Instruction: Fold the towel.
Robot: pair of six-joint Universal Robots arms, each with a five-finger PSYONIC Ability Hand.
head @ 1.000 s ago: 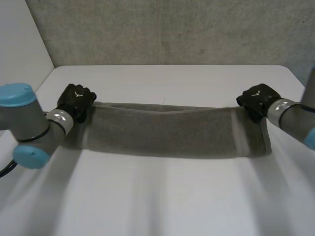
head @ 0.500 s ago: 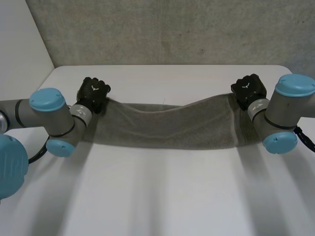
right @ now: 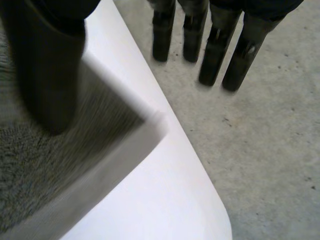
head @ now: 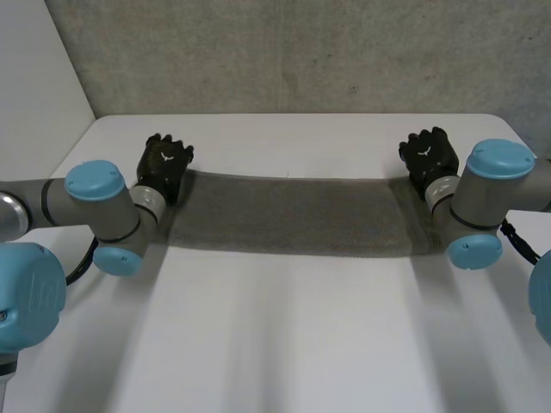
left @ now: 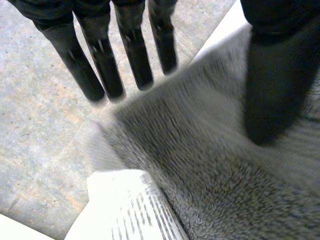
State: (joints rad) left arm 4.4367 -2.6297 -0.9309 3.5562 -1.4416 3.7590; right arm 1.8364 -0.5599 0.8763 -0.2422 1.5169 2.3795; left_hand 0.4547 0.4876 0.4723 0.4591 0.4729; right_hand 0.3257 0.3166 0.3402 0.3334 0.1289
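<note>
Evidently lets go of far corners of the towel (head: 288,215) with left hand (head: 165,163) and right hand (head: 428,157), fingers (left: 102,60) straight and apart, leaving it flat on the counter (head: 284,327) after folding.

Each arm is built of thick grey cylindrical joints closed off with round light-blue caps. On the left arm (head: 103,211) a dark band rings the grey housing, and the right arm (head: 482,194) carries the same caps, one large and one small. A bright silver collar joins each arm to its hand. The left hand (head: 165,162) and right hand (head: 428,155) are matt black with a knuckled back, each marked with a small white emblem (its design too small to read). In the wrist views the fingers (left: 102,65) are slim black rods with faint glossy streaks, and the thumb (left: 277,75) is far thicker and rounded.
</note>
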